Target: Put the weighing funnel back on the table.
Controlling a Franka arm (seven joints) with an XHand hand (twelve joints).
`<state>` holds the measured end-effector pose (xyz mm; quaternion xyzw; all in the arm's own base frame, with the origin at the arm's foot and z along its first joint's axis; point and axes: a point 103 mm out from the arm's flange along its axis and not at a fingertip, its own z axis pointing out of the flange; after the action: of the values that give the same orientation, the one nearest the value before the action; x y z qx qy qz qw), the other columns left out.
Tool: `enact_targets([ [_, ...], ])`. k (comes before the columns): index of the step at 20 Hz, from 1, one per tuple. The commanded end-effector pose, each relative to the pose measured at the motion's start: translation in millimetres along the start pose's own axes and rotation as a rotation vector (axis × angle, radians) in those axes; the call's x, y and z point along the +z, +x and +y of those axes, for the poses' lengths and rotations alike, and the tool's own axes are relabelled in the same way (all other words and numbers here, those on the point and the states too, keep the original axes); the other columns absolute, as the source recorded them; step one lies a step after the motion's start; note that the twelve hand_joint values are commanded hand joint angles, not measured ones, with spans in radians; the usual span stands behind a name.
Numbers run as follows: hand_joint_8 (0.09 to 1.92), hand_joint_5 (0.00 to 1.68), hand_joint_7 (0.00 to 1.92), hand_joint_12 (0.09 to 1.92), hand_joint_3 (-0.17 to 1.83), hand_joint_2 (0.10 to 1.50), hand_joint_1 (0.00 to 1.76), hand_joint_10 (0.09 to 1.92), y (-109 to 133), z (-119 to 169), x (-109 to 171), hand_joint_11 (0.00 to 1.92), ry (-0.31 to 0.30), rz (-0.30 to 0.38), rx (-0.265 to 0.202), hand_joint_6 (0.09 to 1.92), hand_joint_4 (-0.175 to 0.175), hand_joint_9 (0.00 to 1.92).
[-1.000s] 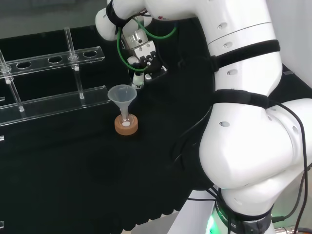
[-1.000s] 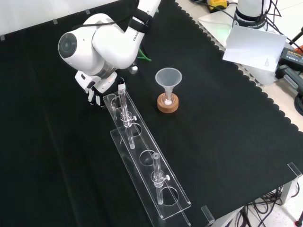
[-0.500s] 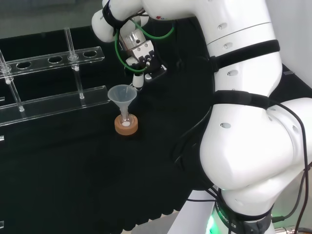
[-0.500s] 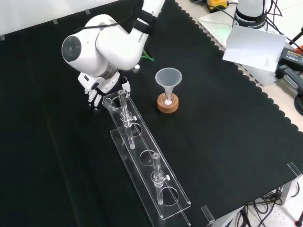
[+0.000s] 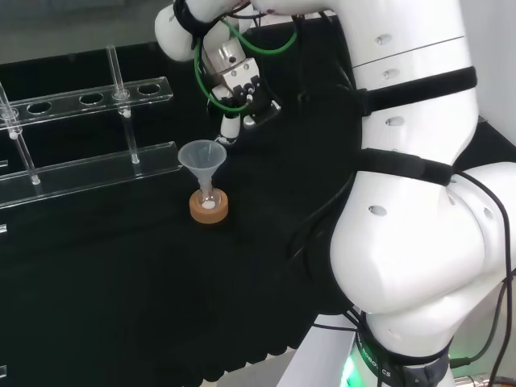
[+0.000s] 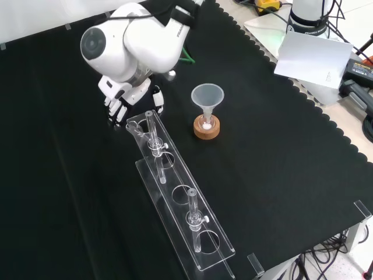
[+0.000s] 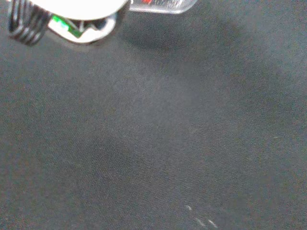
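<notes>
Hovering above cloth (image 6: 280,151), robot hand (image 6: 123,98) hangs beside the rack (image 6: 180,204).

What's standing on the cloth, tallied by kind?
funnel: 2
flask: 1
cork ring: 1
clear rack: 1
Total: 5
</notes>
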<state>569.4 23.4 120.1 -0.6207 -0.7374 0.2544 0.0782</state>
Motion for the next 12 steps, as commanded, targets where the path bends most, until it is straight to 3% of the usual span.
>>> enact_targets([
  [1, 0.68, 0.39, 0.14, 1.33, 0.62, 0.55, 0.91, 0.66, -10.0, -33.9, -26.0, 0.28, -0.067, 0.015, 0.036, 0.21, -0.022, 0.40],
  [12, 0.68, 0.41, 0.15, 1.33, 0.62, 0.56, 0.89, 0.66, -14.3, -87.4, -57.0, 0.28, -0.120, 0.042, 0.078, 0.20, -0.020, 0.41],
])
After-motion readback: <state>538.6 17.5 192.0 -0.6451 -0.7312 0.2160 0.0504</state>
